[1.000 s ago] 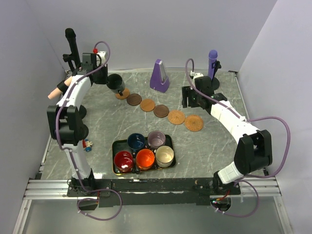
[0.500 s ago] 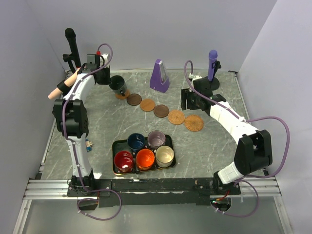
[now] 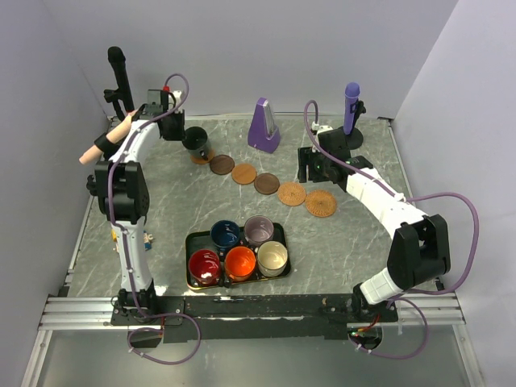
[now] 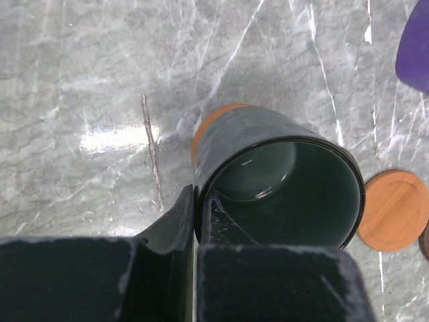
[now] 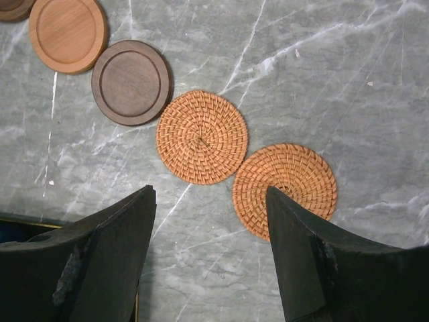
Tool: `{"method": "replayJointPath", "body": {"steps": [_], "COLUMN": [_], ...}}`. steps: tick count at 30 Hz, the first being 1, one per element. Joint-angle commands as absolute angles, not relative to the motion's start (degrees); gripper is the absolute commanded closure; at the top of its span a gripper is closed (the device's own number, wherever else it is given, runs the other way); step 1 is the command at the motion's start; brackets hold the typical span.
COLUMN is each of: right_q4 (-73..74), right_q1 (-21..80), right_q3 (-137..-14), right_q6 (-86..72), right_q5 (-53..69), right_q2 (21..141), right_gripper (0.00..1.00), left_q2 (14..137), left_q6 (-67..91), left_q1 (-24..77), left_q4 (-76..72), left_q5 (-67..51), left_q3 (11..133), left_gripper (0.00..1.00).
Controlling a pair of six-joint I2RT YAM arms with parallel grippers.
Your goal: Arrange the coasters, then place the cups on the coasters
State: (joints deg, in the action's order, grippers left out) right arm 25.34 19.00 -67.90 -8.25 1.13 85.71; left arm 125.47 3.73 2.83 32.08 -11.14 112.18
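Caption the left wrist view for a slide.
Left gripper pinches the dark green cup over an orange coaster.

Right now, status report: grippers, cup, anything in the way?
Left gripper shut on rim of dark green cup, over end coaster. Right gripper open, empty, above woven coasters. Nothing blocking that coaster.
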Motion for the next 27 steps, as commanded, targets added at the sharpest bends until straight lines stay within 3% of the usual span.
{"method": "replayJointPath", "body": {"steps": [1,27], "right_q4": [25.2,25.9], "right_q1": [19.6,19.7], "right_q3": [-67.6,-67.8], "right_q6": [-9.1,-9.2], "right_q5": [1.3,1.4], "right_q2": [83.8,84.2], "right_gripper": [0.27,0.26], "left_q2": [125.4,128.9], "left_q6": [3.3,1.5], "left_q1": [3.7,3.8], "left_q4": [30.8,33.7], "left_q5": [-12.0,-11.0], "left_q3": [116.6,120.1], "left_gripper": [0.99,0.99]}}
